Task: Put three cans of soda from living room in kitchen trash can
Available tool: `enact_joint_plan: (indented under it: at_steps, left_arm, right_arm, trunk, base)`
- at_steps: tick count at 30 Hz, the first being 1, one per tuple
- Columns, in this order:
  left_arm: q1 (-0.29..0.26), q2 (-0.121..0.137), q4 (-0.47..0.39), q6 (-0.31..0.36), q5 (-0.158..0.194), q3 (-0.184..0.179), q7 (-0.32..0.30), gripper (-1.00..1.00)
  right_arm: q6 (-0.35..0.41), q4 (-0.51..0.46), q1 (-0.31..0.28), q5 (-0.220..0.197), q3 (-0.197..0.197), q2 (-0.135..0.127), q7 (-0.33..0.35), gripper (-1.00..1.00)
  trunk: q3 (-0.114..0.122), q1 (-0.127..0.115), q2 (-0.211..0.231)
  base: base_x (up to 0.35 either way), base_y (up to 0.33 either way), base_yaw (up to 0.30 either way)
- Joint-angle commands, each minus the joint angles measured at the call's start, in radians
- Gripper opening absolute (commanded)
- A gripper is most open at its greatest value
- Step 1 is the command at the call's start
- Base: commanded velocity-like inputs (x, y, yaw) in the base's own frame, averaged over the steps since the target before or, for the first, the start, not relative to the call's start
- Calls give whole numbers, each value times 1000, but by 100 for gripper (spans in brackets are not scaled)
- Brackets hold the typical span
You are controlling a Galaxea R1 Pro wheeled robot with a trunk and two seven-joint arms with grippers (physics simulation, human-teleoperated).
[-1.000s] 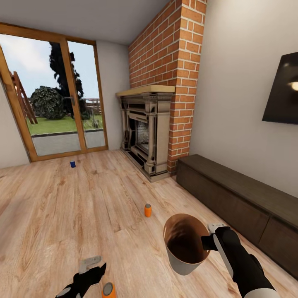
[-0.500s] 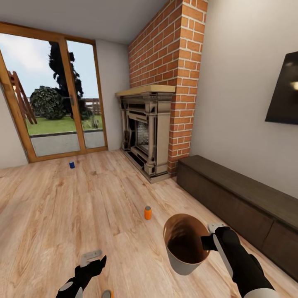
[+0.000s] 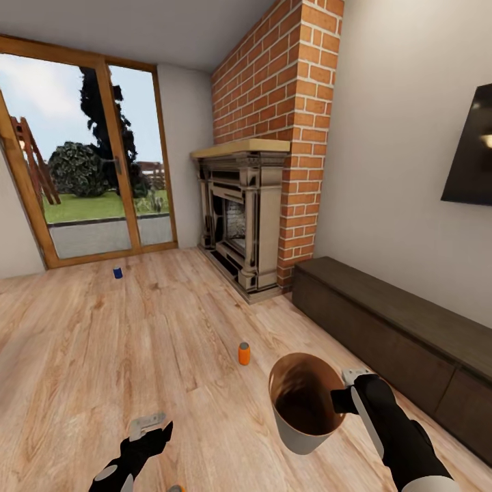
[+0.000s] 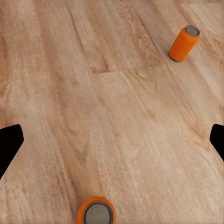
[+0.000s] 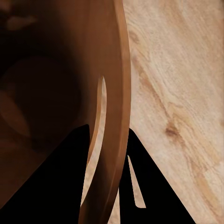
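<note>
Low at the right of the head view, the right hand (image 3: 339,400) pinches the rim of the tash can (image 3: 301,406), one finger inside the dark brown wall and one outside, holding it upright above the wood floor (image 3: 102,342). At the lower left, the left hand (image 3: 154,430) hangs spread over the floor, with an orange soda can (image 4: 96,213) standing just beneath it at the bottom edge. A second orange can (image 3: 244,353) stands mid-floor ahead, upright. Far off in the upper left, a blue can (image 3: 117,272) sits near the glass door (image 3: 89,157). Right of it rises the brick fireplace (image 3: 253,212).
</note>
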Motion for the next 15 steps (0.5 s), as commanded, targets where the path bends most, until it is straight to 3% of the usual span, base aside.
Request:
enact_joint_plan:
  at_steps: [1,15]
  left_arm:
    - [0,0,0,0,0,0,0,100]
    - [0,1,0,0,0,0,0,100]
  right_arm:
    - [0,0,-1,-12,0,0,3,-100]
    - [0,-1,-1,-11,0,0,3,-100]
  trunk:
    - [-1,0,0]
    - [-21,0,0]
  base:
    - [4,0,0]
    - [1,0,0]
